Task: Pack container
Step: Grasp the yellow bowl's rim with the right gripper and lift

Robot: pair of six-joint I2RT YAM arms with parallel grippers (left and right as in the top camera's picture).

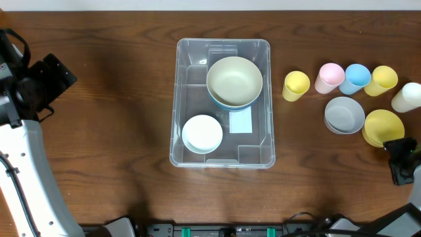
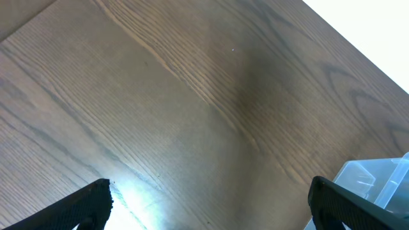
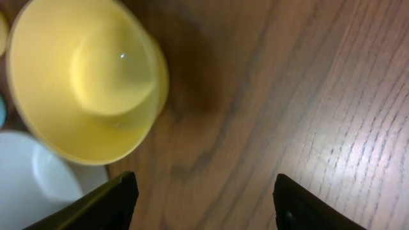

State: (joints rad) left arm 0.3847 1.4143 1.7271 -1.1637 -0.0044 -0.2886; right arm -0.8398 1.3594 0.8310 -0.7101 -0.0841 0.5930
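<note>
The clear plastic container (image 1: 222,103) sits at the table's middle, holding a cream bowl stacked on a blue one (image 1: 234,81), a white bowl (image 1: 202,133) and a white label (image 1: 241,121); one corner shows in the left wrist view (image 2: 377,180). My left gripper (image 1: 49,82) is open and empty at the far left, over bare wood (image 2: 208,204). My right gripper (image 1: 402,164) is open and empty at the right edge (image 3: 204,198), just below a yellow bowl (image 1: 383,126) (image 3: 86,76).
Right of the container stand a yellow cup (image 1: 296,85), pink cup (image 1: 329,77), blue cup (image 1: 356,78), another yellow cup (image 1: 381,80) and a white cup (image 1: 407,97). A grey bowl (image 1: 344,114) sits next to the yellow bowl.
</note>
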